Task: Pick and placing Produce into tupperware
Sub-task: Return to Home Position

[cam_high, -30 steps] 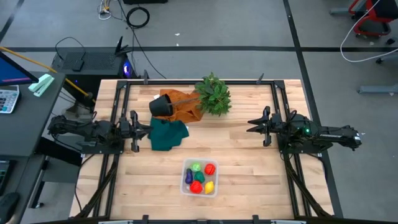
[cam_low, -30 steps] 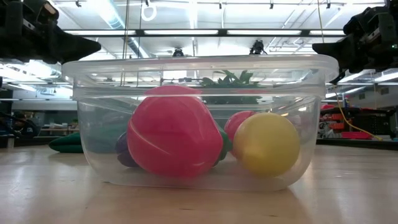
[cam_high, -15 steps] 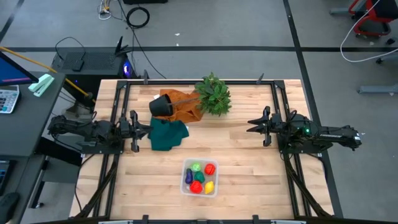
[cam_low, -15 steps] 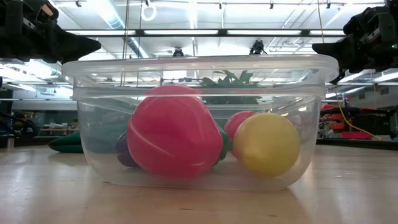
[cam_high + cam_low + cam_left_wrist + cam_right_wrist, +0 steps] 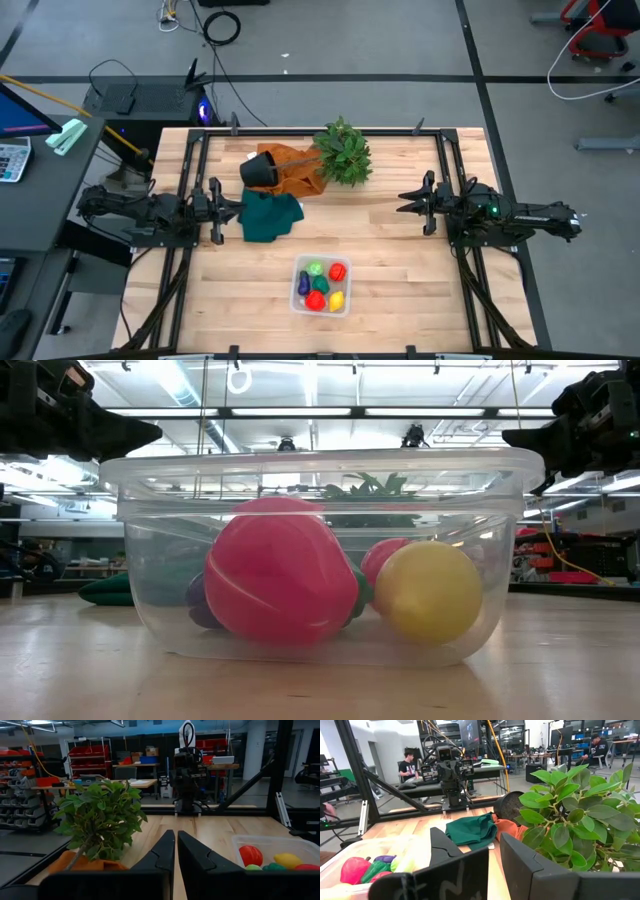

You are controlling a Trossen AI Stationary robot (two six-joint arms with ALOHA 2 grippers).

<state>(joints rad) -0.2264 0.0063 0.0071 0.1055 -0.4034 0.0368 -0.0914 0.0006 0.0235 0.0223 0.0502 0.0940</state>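
Observation:
The clear tupperware (image 5: 297, 297) stands near the table's front edge, between the two arms. The produce lies inside it: two red pieces (image 5: 337, 271), a light green one (image 5: 316, 268), a purple one (image 5: 304, 284) and a yellow one (image 5: 337, 298). In the low view a big red piece (image 5: 280, 585) and the yellow one (image 5: 430, 592) rest on the tub's floor. My left gripper (image 5: 238, 208) hangs shut at the table's left side, pointing level toward the right. My right gripper (image 5: 402, 205) hangs shut at the right side, facing it. Both are above the table and away from the tub.
A bushy green plant (image 5: 343, 152) and a tipped black pot (image 5: 258, 170) lie on an orange cloth (image 5: 298, 170) at the far middle. A teal cloth (image 5: 270, 216) lies just in front of my left gripper. People sit beyond the table (image 5: 410, 767).

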